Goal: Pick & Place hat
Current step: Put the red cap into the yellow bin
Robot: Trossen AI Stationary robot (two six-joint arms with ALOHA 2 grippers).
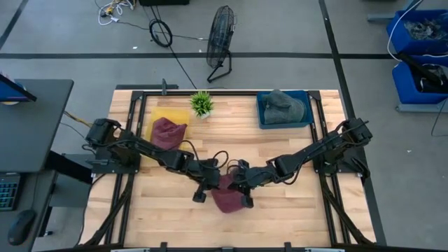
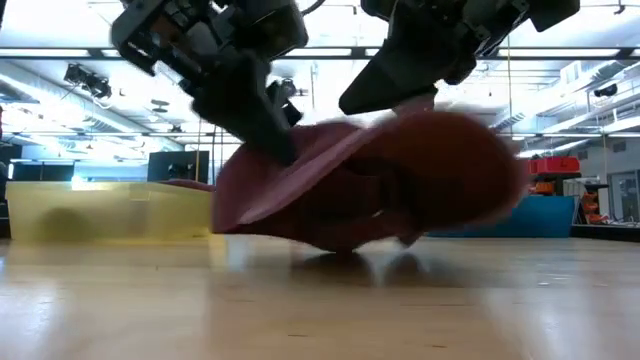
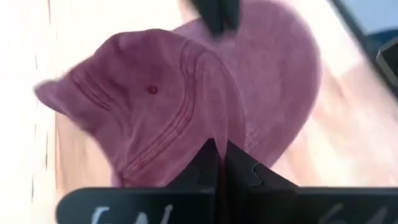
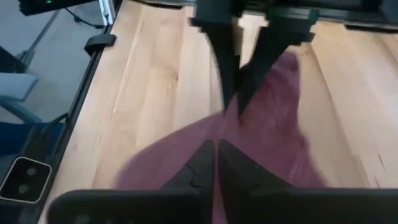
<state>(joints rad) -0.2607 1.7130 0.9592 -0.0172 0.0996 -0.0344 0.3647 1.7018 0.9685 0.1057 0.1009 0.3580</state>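
A maroon cap (image 1: 227,199) sits near the table's middle, toward the near edge, with both grippers on it. My left gripper (image 1: 212,183) comes in from the left and my right gripper (image 1: 242,186) from the right, and both are shut on the cap. In the low view the cap (image 2: 400,190) is stretched between them, its underside (image 2: 340,245) at or just above the table. The left wrist view shows its crown and top button (image 3: 152,90). A second maroon cap (image 1: 168,131) lies in a yellow tray (image 1: 171,115). My left gripper pinches the cap's cloth at its left edge (image 3: 205,134) between shut fingers (image 2: 278,140), slanting down from above and from the left. That side is held up off the table. I cannot tell whether it has one layer or several. My right gripper pinches the cap's cloth (image 4: 205,134) between shut fingers, close to where the left gripper (image 4: 233,87) holds it. It comes down from above and from the right at the cap's upper edge (image 2: 420,110). The cloth runs fairly taut between the two holds.
A blue bin (image 1: 264,120) holding grey caps (image 1: 285,106) stands at the far right of the table. A small green plant (image 1: 201,103) stands at the far edge, between the bin and the yellow tray. Bare wood lies along the near edge (image 1: 294,217).
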